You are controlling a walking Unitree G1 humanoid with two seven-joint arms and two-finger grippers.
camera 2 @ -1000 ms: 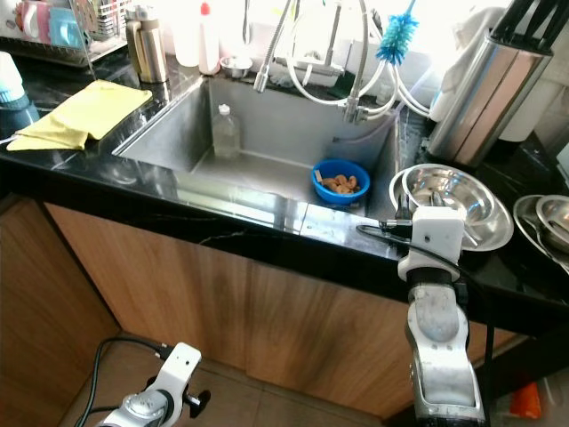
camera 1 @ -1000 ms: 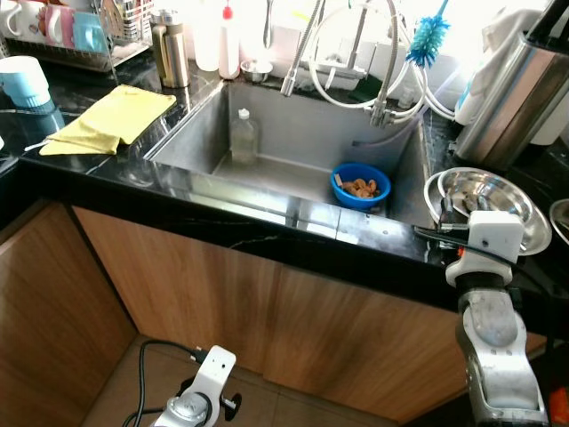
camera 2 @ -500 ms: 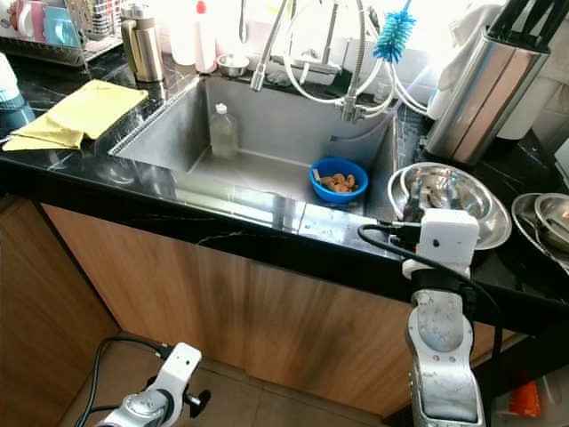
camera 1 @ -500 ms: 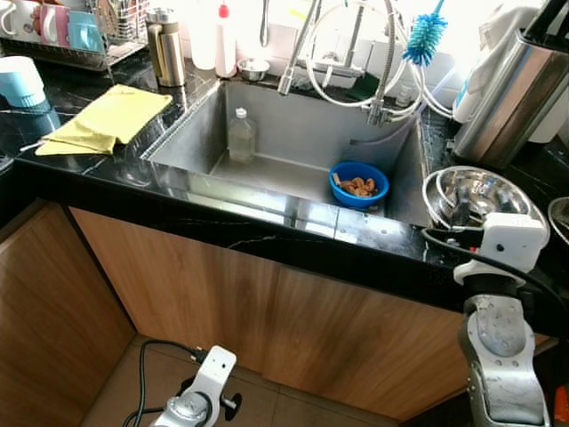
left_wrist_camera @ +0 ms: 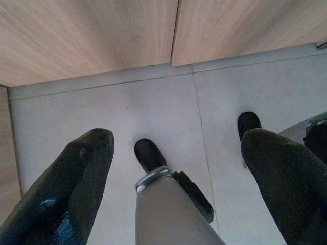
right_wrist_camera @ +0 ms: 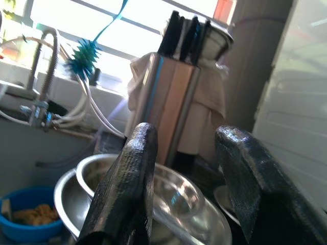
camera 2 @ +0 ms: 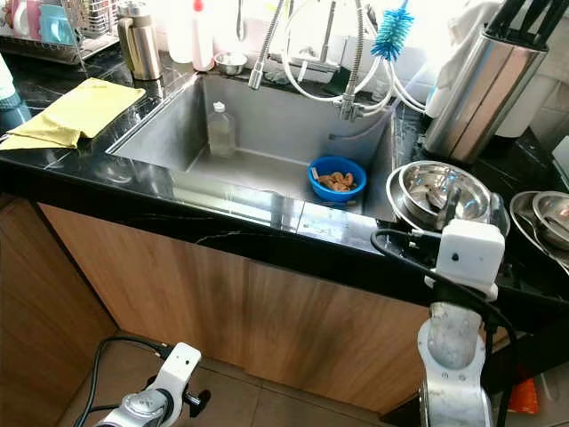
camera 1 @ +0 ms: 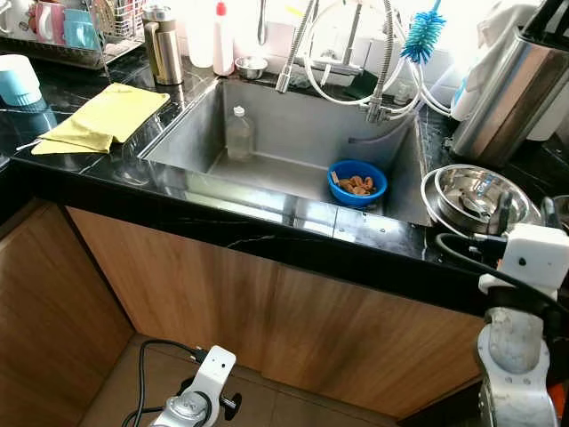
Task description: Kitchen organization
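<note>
Steel bowls [camera 2: 442, 192] stacked, blue bowl [camera 1: 357, 181] w/ food; right claw [right_wrist_camera: 186, 184] spread.

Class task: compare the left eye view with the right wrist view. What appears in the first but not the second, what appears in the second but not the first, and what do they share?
Left eye view alone: the yellow cloth on the counter, the clear bottle standing in the sink, and the wooden cabinet doors.

Right wrist view alone: the open right claw seen close, fingers apart, with nothing between them.

Shared: the steel bowls, the blue bowl of food, the blue brush, the knife block.
</note>
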